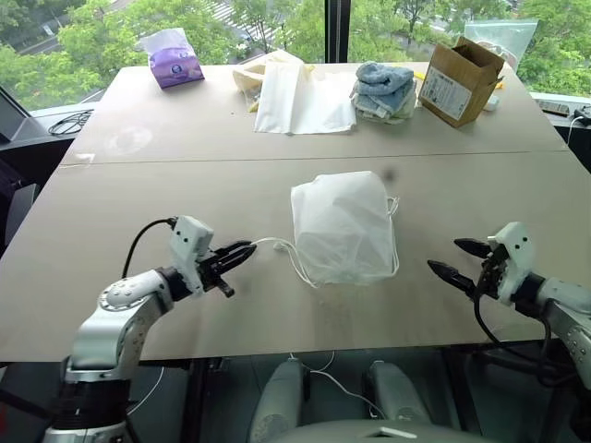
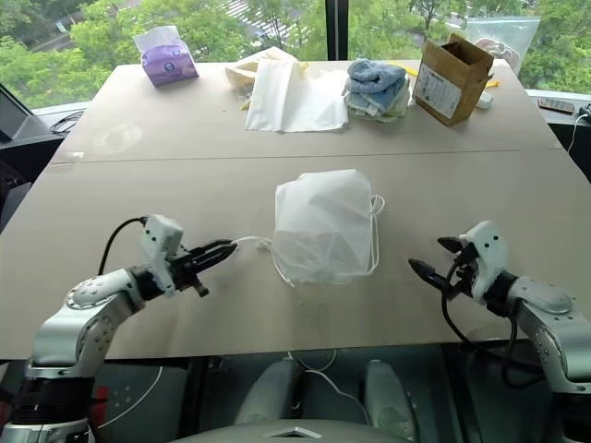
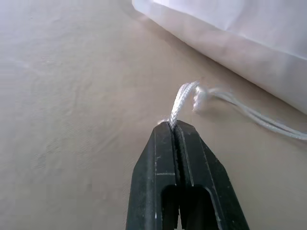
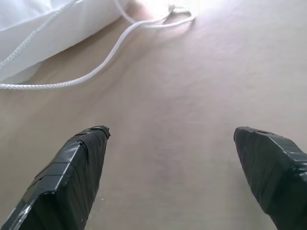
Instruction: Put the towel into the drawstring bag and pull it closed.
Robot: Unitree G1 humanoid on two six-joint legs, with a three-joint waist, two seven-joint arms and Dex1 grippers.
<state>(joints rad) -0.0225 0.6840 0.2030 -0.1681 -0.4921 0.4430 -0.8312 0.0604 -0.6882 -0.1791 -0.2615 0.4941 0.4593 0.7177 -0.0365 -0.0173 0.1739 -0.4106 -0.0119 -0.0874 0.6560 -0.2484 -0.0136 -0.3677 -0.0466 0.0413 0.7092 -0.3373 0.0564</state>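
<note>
Drawstring bag point(image 1: 340, 227) sits bulging at the middle of the tan table point(image 1: 166, 185), its thin matte white fabric gathered and puckered; whatever fills it is hidden. Thin white cord point(image 3: 182, 101) trails from its left side into the left gripper point(image 1: 246, 254), whose black fingers are pinched together on the braided loop. Another cord loop lies slack at the bag's right edge. Well apart from it, the right gripper point(image 1: 459, 257) has its fingers spread wide, holding nothing.

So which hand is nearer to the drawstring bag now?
The left. The left hand is pinched on the bag's cord, just beside the drawstring bag. The right hand stands open, farther off on the bag's other side, touching nothing.
</note>
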